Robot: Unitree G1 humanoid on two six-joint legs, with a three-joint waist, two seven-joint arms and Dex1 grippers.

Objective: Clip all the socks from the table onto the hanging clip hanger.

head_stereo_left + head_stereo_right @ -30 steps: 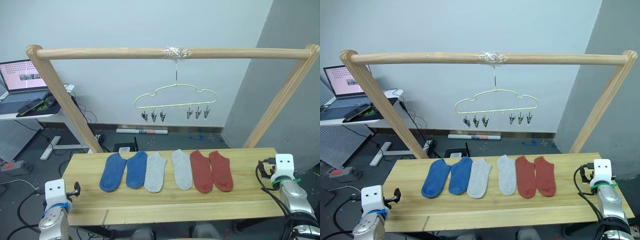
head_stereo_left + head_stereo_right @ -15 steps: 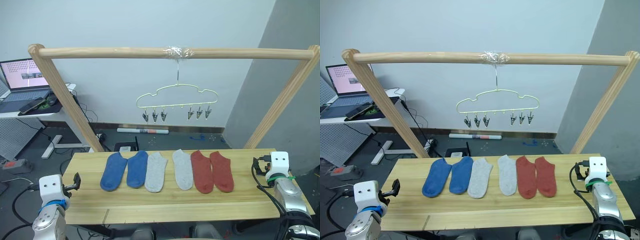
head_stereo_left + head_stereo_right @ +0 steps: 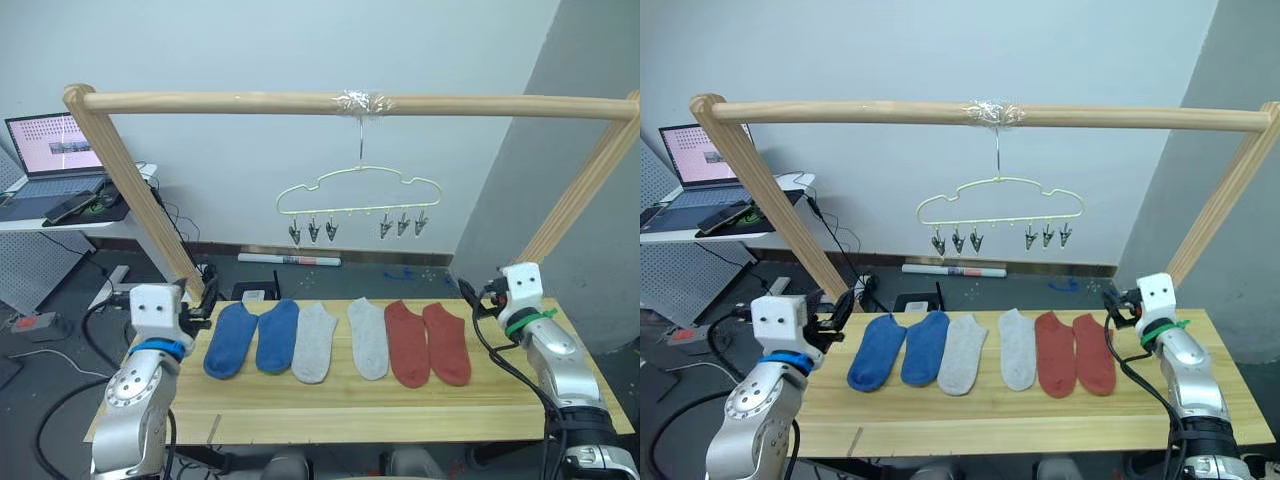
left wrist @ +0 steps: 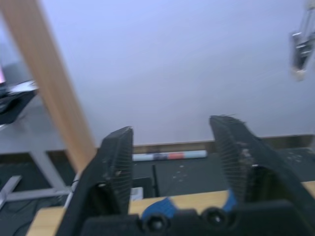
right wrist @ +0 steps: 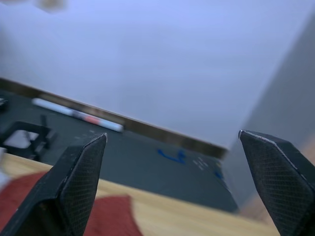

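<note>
The table [image 3: 330, 410] carries all six socks in a row along its far edge, cuffs toward the back: two blue socks [image 3: 250, 338] nearest the left end, two light grey socks [image 3: 340, 340] in the middle, two rust red socks [image 3: 428, 343] toward the right end. None is clipped yet, so the task is at its start.

Above and behind the row, the round wooden rail [image 3: 350, 102] holds the clip hanger [image 3: 358, 190] by its hook, taped at the rail's middle. Its six clips [image 3: 312, 232] hang empty in two groups of three.

The left gripper [image 3: 197, 310] hovers just beside the outer blue sock at the table's far left corner, its fingers [image 4: 115, 157] spread apart and empty. The right gripper [image 3: 480, 300] hangs near the outer red sock at the far right edge, fingers [image 5: 81, 172] likewise wide and holding nothing.

The likely risks:
- The socks lie edge to edge, so a pinch may catch two at once.
- The hanger hangs freely and may swing away when a clip is pressed.
</note>
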